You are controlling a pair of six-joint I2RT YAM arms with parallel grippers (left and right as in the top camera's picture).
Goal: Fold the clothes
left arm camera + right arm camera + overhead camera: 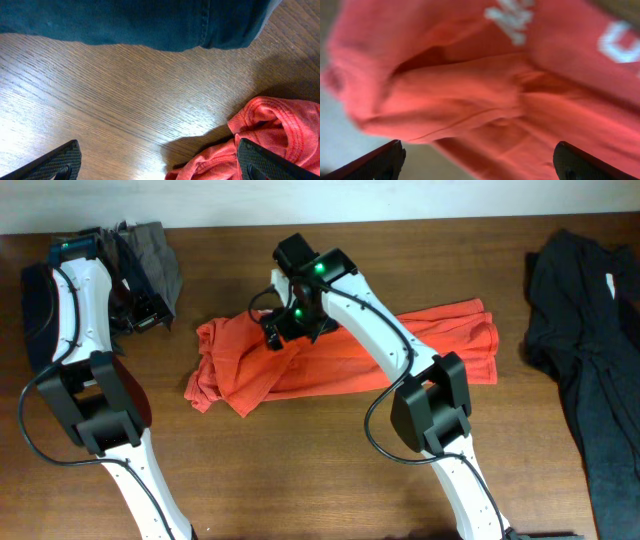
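Observation:
A red-orange shirt (340, 355) with white print lies crumpled across the middle of the table. My right gripper (285, 330) is open just above its upper left part; the right wrist view shows blurred red cloth (485, 95) between the spread fingers (480, 165). My left gripper (150, 315) is open and empty at the far left, over bare wood near the shirt's left edge (270, 130); its fingers (160, 165) are spread wide. A dark teal garment (140, 22) lies just beyond it.
A grey garment (155, 250) lies at the back left corner. A black garment (590, 330) is heaped along the right side. A dark blue item (35, 305) sits at the far left edge. The wooden table (300, 470) shows in front.

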